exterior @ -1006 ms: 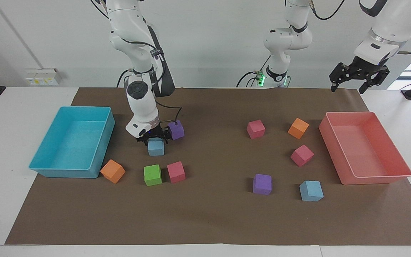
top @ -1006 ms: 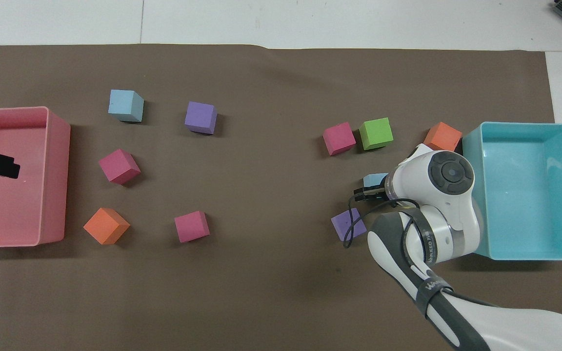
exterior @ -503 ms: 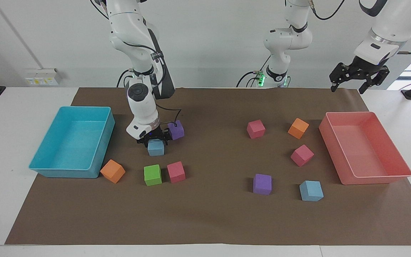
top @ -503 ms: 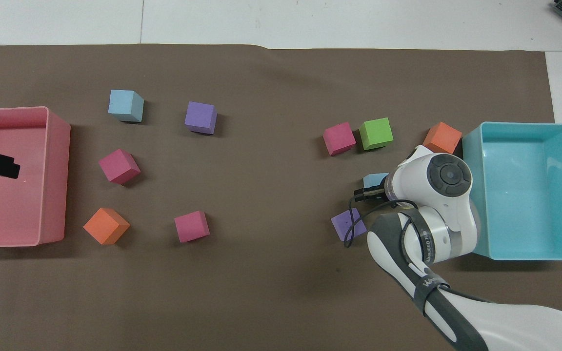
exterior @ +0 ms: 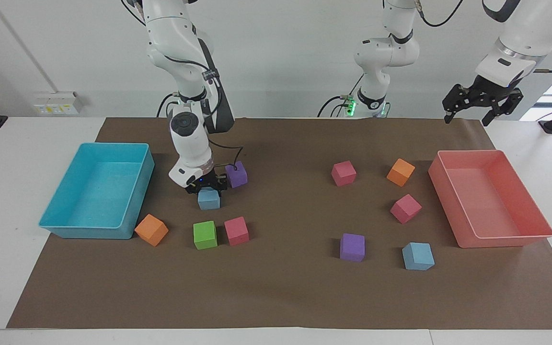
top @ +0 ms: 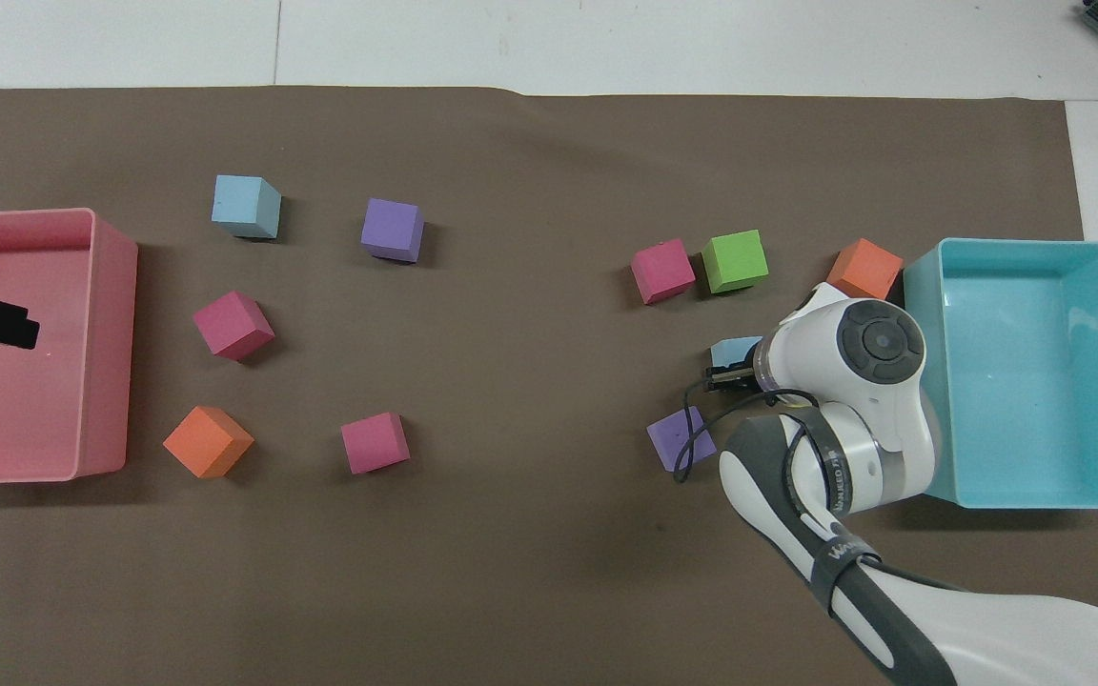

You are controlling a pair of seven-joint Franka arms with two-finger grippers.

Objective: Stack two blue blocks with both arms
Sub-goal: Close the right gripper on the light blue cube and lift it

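Observation:
One blue block (exterior: 208,200) sits on the brown mat beside a purple cube (exterior: 236,174), near the turquoise tray (exterior: 55,218). My right gripper (exterior: 207,188) is down over this block with its fingers closing on the block's sides. In the overhead view only a corner of the block (top: 733,350) shows past the right arm's wrist. The second blue block (exterior: 418,256) lies at the left arm's end of the mat and also shows in the overhead view (top: 245,205). My left gripper (exterior: 470,115) waits open and empty, high over the pink tray (exterior: 506,239).
Near the right gripper lie a green cube (exterior: 205,235), a pink cube (exterior: 236,231) and an orange cube (exterior: 151,230). Toward the left arm's end lie two pink cubes (exterior: 343,173), an orange cube (exterior: 400,172) and a purple cube (exterior: 352,247).
The right gripper's fingers have begun to draw in toward the blue block and the wrist has shifted slightly. The left arm has not moved.

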